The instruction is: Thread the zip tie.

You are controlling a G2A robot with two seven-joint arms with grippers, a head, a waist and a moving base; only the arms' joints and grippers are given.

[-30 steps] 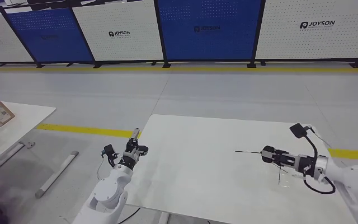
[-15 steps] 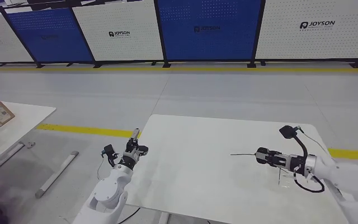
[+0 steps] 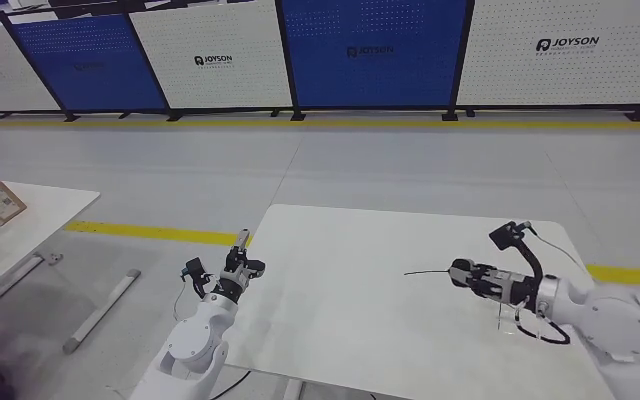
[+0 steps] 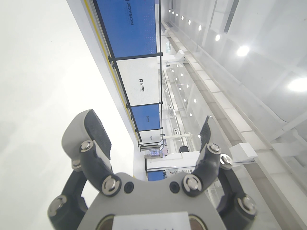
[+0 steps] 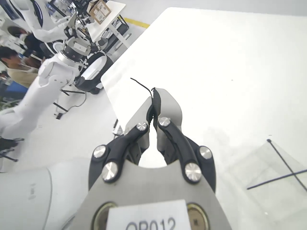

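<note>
Right gripper (image 5: 154, 92), at table's (image 3: 330, 300) 3 o'clock: fingers pinched tight on zip tie (image 5: 141, 84); tail jutted toward 9 o'clock. Left gripper (image 4: 151, 123), at 9 o'clock edge: spread wide, held nothing. Step judged: presenting tie. Next move likely called for left gripper meeting free end, finely aligned.

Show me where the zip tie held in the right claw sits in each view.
Top view: the zip tie juts from the right claw over the table, toward its middle.
Right wrist view: it curves out of the shut claw.
Left wrist view: open left claw beside the table edge, facing wall panels.
Shared landmark: the white table.
</note>
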